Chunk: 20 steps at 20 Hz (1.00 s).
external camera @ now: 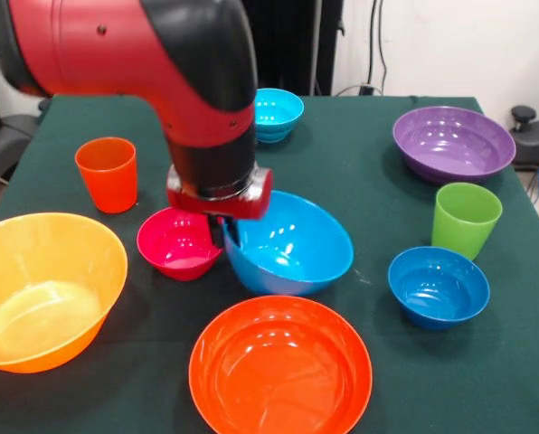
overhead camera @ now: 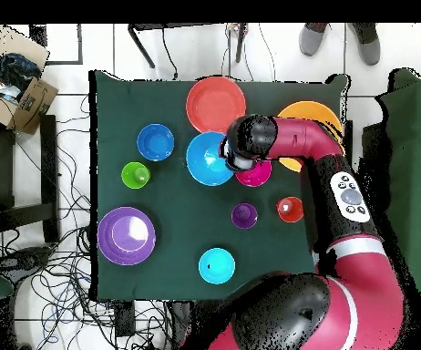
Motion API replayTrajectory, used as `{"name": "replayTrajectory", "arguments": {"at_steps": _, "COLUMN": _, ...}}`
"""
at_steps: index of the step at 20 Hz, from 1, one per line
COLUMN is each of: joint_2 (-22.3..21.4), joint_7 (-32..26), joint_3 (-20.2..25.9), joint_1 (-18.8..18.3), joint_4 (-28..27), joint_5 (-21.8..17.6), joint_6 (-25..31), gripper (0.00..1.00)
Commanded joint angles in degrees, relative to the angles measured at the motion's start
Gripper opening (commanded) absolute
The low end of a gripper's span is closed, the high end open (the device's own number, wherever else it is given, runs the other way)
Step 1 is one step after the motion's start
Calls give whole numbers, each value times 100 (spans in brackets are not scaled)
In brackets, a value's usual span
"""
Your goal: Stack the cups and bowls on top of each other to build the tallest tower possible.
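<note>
On the bench [external camera: 360,172] nothing is stacked yet; every piece stands alone, so the tower is not begun. Reading the front view from the left: the yellow-orange bowl [external camera: 43,289], the intended base, sits at the near left corner, with the orange cup [external camera: 107,174] upright behind it. Next comes the magenta bowl [external camera: 177,242], touching or all but touching the sky-blue bowl [external camera: 292,244], which is tilted with its left rim raised. The end effector [external camera: 226,224] sits at that raised rim, one finger appearing to reach inside the wall; it looks clamped on the rim, though the arm's wrist hides most of the contact. The orange-red bowl [external camera: 281,366] lies just in front, the cyan bowl [external camera: 277,113] well behind. To the right stand the dark blue bowl [external camera: 438,286], the lime green cup [external camera: 467,220] and the purple bowl [external camera: 453,143]. The purple cup [overhead camera: 244,215] shows only in the overhead view. Risks, as judged: a one-sided rim hold on a glossy, heavy-sided bowl may slip or let it swing on lifting; the swinging bowl could knock the magenta bowl or strike the orange-red bowl below it.
</note>
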Motion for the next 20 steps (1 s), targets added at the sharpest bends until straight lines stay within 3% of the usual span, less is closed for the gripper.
{"name": "replayTrajectory", "arguments": {"at_steps": 1, "joint_2": 386, "joint_7": -2201, "joint_3": 346, "joint_1": -142, "joint_4": -801, "joint_5": -381, "joint_6": 790, "gripper": 0}}
{"name": "replayTrajectory", "arguments": {"at_steps": 20, "joint_2": 272, "joint_7": -2392, "joint_3": 847, "joint_1": -337, "joint_4": -874, "joint_5": 286, "joint_6": 1905, "gripper": 0}}
